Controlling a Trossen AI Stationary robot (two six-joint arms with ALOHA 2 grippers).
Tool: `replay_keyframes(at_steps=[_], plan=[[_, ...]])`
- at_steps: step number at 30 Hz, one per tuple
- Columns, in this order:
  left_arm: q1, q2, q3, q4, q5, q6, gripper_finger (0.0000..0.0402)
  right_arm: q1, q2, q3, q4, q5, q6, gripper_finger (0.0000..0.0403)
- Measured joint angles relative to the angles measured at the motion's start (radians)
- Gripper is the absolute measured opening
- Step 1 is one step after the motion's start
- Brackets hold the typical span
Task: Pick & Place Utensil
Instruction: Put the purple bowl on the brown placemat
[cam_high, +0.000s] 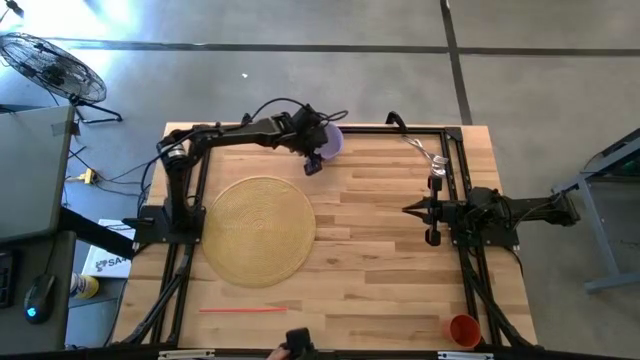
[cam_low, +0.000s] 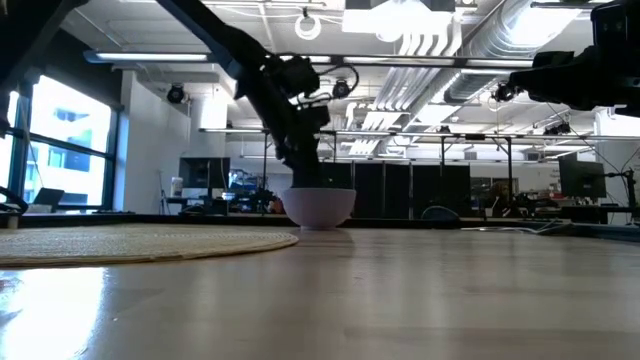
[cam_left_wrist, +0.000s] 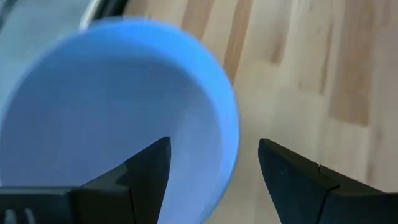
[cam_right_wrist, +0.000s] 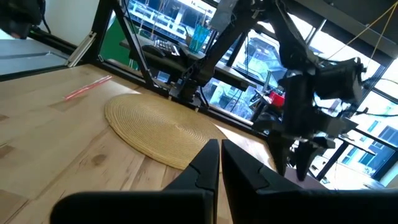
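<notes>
We see two metal utensils (cam_high: 430, 155) lying untouched on the tabletop (cam_high: 380, 250) at its far right edge, so the pick has not begun. Our right pincer (cam_high: 432, 222) waits near them, fingers pressed together. Our left pincer (cam_left_wrist: 214, 163) is spread astride the rim of the single lavender bowl (cam_high: 331, 141). We count one woven mat (cam_high: 258, 230), one red straw (cam_high: 243, 310), one orange cup (cam_high: 463, 329).

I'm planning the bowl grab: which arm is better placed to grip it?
Left, probably. The left gripper hangs open over the blue bowl, one finger inside its rim, the other outside. The right gripper waits, shut, at the table's right side, away from the bowl.
</notes>
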Motion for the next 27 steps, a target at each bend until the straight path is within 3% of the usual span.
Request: replay_keyframes(at_steps=[14,20,27], plan=[[-0.004,0.042,0.0,0.002,0.028,0.099,0.0234,0.0,0.0,0.0,0.0,0.0,0.0,0.0012],[-0.013,0.042,0.0,0.001,0.028,0.198,0.0183,0.0,0.0,0.0,0.0,0.0,0.0,0.0012],[-0.017,0.042,0.0,-0.003,0.02,0.191,0.011,0.0,0.0,0.0,0.0,0.0,0.0,0.0012]])
